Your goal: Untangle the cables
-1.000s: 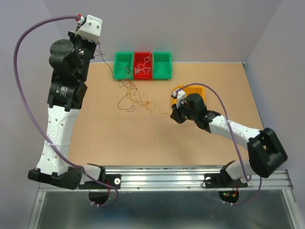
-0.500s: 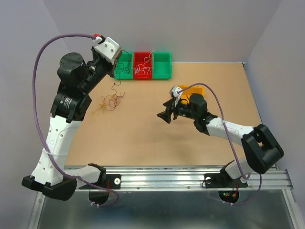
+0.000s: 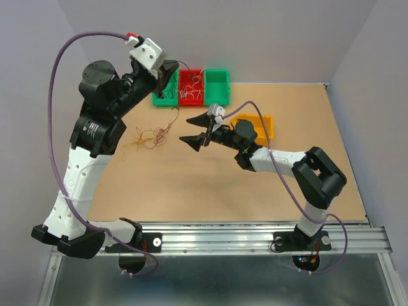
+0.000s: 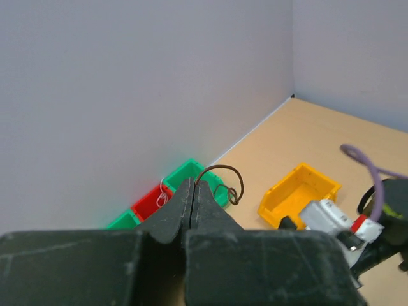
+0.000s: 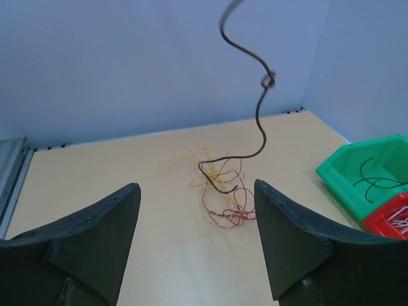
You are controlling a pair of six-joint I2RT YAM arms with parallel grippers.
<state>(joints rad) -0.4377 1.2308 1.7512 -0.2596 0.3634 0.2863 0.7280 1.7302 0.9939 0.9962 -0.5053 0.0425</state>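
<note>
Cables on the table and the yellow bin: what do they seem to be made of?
Cables: hair-thin wire, likely metal under matte coloured insulation; they hold springy curls. Yellow bin: probably moulded plastic; uniform colour, smooth faintly glossy walls, crisp edges.

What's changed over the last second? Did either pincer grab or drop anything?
The left pincer swung right to above the green and red bins; it is shut on the dark brown wire. The tangle slid left, then settled. The right pincer, open, reached left from the orange bin toward the tangle. It let go of the tangle's yellow end; the bins stayed put.
</note>
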